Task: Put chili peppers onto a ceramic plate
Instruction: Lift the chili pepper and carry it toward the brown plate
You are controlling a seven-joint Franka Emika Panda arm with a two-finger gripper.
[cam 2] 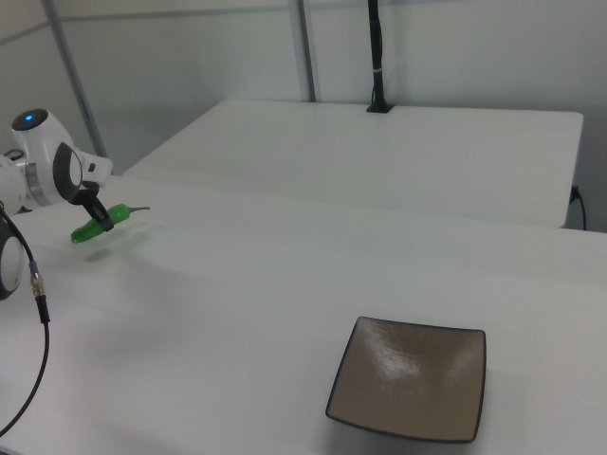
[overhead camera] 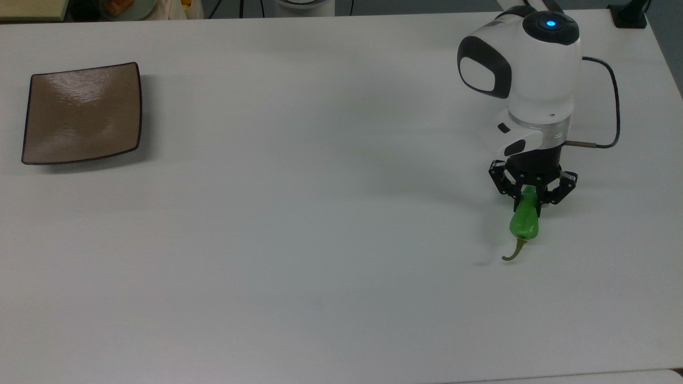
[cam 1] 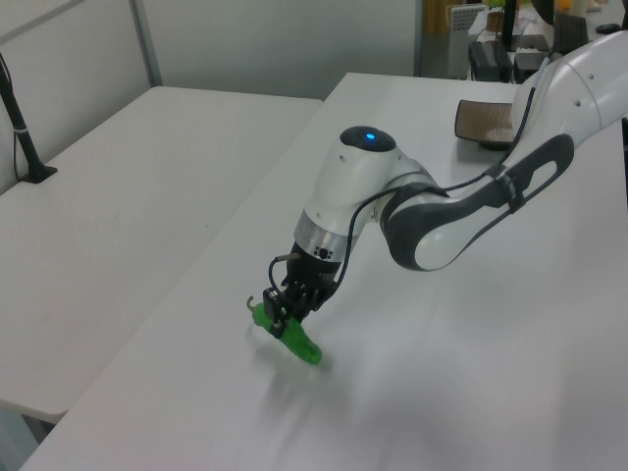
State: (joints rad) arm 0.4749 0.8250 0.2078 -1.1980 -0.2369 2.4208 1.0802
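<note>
A green chili pepper [overhead camera: 524, 221] hangs pinched in the end effector [overhead camera: 529, 205], raised just above the white desk [overhead camera: 320, 240]. The brown ceramic plate [overhead camera: 82, 113] sits bare, well apart; carrying and placing remain.

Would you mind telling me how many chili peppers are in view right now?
1. The single green chili pepper is held in the tool, at the top view's right, far from the brown ceramic plate; none seems hidden.
</note>
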